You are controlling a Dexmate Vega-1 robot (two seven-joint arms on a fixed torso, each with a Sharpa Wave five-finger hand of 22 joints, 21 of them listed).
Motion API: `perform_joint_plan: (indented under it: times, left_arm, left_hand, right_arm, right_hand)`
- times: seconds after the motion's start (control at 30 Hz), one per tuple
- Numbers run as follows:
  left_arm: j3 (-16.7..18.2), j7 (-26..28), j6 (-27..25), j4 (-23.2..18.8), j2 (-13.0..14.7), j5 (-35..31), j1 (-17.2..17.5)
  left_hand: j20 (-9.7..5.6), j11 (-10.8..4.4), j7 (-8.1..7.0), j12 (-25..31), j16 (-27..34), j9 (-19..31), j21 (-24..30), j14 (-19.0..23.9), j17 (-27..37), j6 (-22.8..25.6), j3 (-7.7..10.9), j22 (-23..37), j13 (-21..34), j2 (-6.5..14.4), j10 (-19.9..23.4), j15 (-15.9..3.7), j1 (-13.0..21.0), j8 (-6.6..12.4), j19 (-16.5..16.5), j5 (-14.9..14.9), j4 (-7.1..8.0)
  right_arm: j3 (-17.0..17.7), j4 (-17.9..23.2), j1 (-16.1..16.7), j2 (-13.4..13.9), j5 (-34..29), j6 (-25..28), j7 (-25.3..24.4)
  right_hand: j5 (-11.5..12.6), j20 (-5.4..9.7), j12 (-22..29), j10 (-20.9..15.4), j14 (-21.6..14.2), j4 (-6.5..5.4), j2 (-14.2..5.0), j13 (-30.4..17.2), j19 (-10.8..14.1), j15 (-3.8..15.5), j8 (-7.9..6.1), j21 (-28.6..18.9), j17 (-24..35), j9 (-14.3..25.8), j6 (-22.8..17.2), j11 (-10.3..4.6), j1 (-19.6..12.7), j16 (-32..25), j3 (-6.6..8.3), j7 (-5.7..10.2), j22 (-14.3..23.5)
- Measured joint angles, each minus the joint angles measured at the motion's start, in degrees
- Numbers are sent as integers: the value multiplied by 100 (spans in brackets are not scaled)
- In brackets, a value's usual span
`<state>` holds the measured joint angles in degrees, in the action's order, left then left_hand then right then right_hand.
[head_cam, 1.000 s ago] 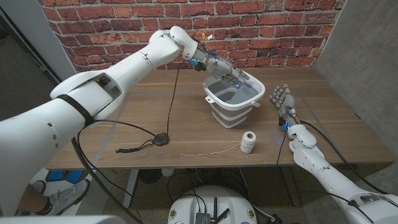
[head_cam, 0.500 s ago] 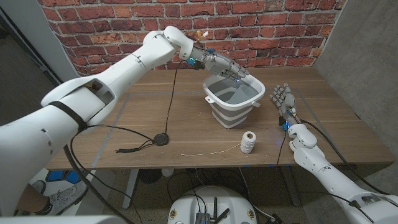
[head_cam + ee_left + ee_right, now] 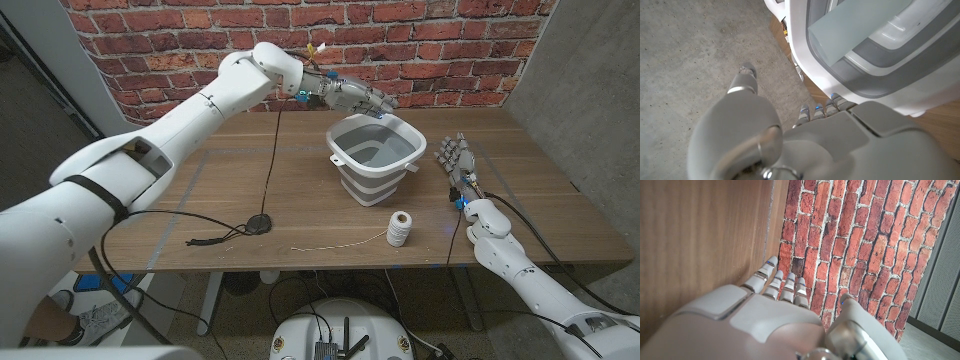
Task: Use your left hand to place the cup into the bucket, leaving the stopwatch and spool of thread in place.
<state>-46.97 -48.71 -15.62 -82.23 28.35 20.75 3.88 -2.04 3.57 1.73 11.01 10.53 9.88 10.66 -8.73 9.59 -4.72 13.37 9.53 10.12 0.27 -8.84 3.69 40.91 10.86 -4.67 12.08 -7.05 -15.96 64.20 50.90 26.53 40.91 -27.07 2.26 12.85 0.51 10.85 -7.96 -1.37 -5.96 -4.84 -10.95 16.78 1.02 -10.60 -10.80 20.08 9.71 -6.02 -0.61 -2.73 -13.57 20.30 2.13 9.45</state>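
The grey and white bucket point(image 3: 375, 158) stands on the wooden table point(image 3: 240, 170), right of centre. A pale shape point(image 3: 860, 30) lies inside the bucket point(image 3: 799, 35); I cannot tell for sure that it is the cup. My left hand point(image 3: 352, 97) hovers just behind the bucket's far left rim, fingers stretched out and holding nothing; its fingertips point(image 3: 817, 111) point past the rim. The black stopwatch point(image 3: 262, 222) lies at the front left. In front of the bucket stands the white spool of thread point(image 3: 400, 229). My right hand point(image 3: 457, 160) is held level with fingers forward, right of the bucket, empty.
A lanyard point(image 3: 215, 238) trails left from the stopwatch, and a loose thread point(image 3: 330, 244) runs left from the spool. A black cable point(image 3: 275, 150) hangs from my left wrist down to the table. The brick wall point(image 3: 430, 50) is close behind.
My left hand has risen and drawn back from over the bucket's inside to behind its far left rim. The right hand, stopwatch and spool have stayed put.
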Motion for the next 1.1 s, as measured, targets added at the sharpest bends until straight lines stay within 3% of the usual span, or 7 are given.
perform_joint_plan:
  times: [0.4,0.43,0.6,0.93,1.1]
  left_arm:
    - [389,593,202,-459,333,102,545]
    - [389,892,328,-459,333,93,545]
    - [471,1273,436,-616,432,20,700]
    - [866,2133,590,-1301,791,-100,1421]
    - [866,2610,606,-1301,791,-151,1421]
  left_hand:
    - [0,-84,-27,47,0,0,0,117,1,275,0,0,1,77,176,-72,-231,0,125,-45,0]
    - [0,-102,-27,47,0,0,0,117,1,275,0,0,1,88,194,-72,-241,0,124,-45,0]
    - [3,-121,-48,47,0,0,34,196,1,382,-9,0,-10,154,256,-83,-306,23,192,-45,43]
    - [20,-184,-70,47,0,1,45,292,1,522,-1,0,-27,205,393,-164,-389,42,308,-66,50]
    - [20,-206,-70,47,0,1,45,343,1,522,-1,0,-27,222,415,-174,-433,42,308,-66,50]
  right_arm:
    - [8,110,53,69,-15,63,-30]
    - [17,161,81,101,-15,63,-30]
    - [27,200,103,123,-20,71,-42]
    - [31,219,104,160,-27,75,-17]
    - [36,241,97,195,-27,75,-17]
  right_hand:
    - [0,0,0,0,0,0,0,0,0,0,0,0,28,0,0,0,0,0,0,0,0]
    - [0,0,0,0,0,0,0,0,0,0,0,0,28,0,0,0,0,0,0,0,0]
    - [0,22,0,0,0,0,0,0,-22,0,0,0,28,0,0,0,0,0,0,0,0]
    - [0,52,0,0,0,0,0,0,-52,0,0,0,28,0,0,0,0,0,0,0,0]
    - [0,52,0,0,0,0,0,0,-52,0,0,0,21,0,0,0,0,0,0,0,0]
